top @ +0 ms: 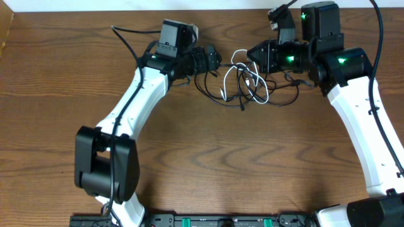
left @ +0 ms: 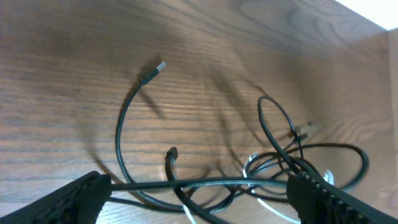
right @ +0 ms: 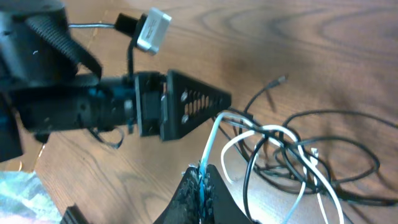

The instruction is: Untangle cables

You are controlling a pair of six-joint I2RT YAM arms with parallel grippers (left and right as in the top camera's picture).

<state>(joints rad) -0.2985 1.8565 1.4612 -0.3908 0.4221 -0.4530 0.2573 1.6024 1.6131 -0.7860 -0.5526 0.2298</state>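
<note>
Table: brown wood, strong wavy grain, matt top; fills nearly the whole overhead view
Black strip: along the table's near edge, from well left of the middle to right of it, with small green fittings; kind unclear
Pale crinkled sheet: bottom left corner of the right wrist view, blurred; material cannot be told
Pale surface: beyond a table edge, left wrist view

I see white shells on my left arm and right arm, with black joints and black wires. Green lights glow at the right wrist; the left gripper has black fingers with rows of small holes.
</note>
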